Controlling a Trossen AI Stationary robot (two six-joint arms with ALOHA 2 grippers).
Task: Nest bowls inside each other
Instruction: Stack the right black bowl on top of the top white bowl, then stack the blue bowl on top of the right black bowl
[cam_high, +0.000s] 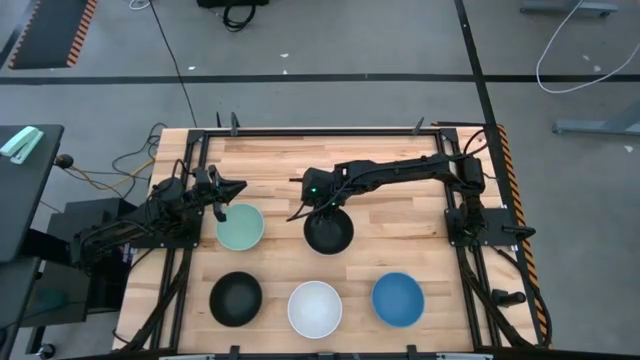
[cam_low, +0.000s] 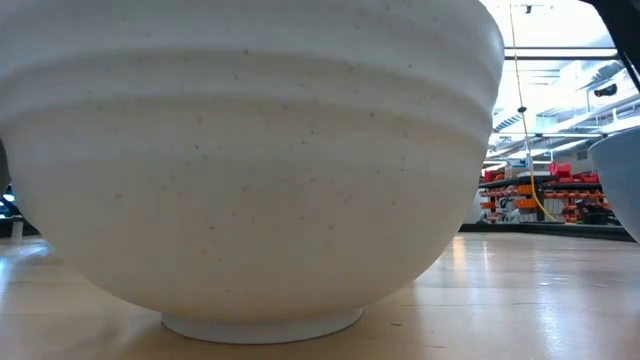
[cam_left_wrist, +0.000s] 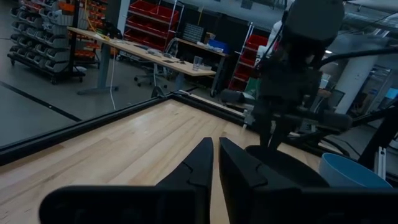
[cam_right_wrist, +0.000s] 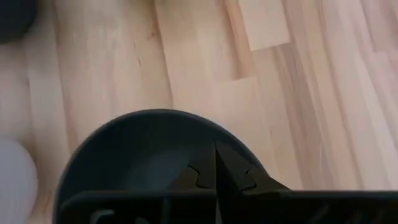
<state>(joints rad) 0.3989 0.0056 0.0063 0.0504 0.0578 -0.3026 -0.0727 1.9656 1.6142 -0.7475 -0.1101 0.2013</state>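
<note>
Five bowls rest on their bases on the wooden table: mint green (cam_high: 240, 227), black (cam_high: 329, 233), a second black (cam_high: 236, 298), white (cam_high: 315, 308) and blue (cam_high: 398, 299). A second white bowl is not visible. The white bowl (cam_low: 250, 160) fills the low view. My right gripper (cam_high: 320, 206) (cam_right_wrist: 216, 163) is shut and points down over the far part of the middle black bowl (cam_right_wrist: 143, 155). My left gripper (cam_high: 222, 205) (cam_left_wrist: 216, 149) is shut and hovers at the mint bowl's far-left rim, pointing toward the table's right side. My right gripper hangs with shut fingers over the middle black bowl (cam_left_wrist: 289, 165), near its far rim. Nothing shows between the fingers in the right wrist view. I cannot tell whether the tips touch the bowl. The bowl sits flat on the table.
A dark metal frame (cam_high: 300, 130) edges the table, with arm bases at the left (cam_high: 110, 235) and right (cam_high: 480, 220) sides. Bare wood lies along the far edge (cam_high: 270, 160) and in the right half (cam_high: 410, 235). The blue bowl (cam_left_wrist: 354, 173) shows beyond the black one.
</note>
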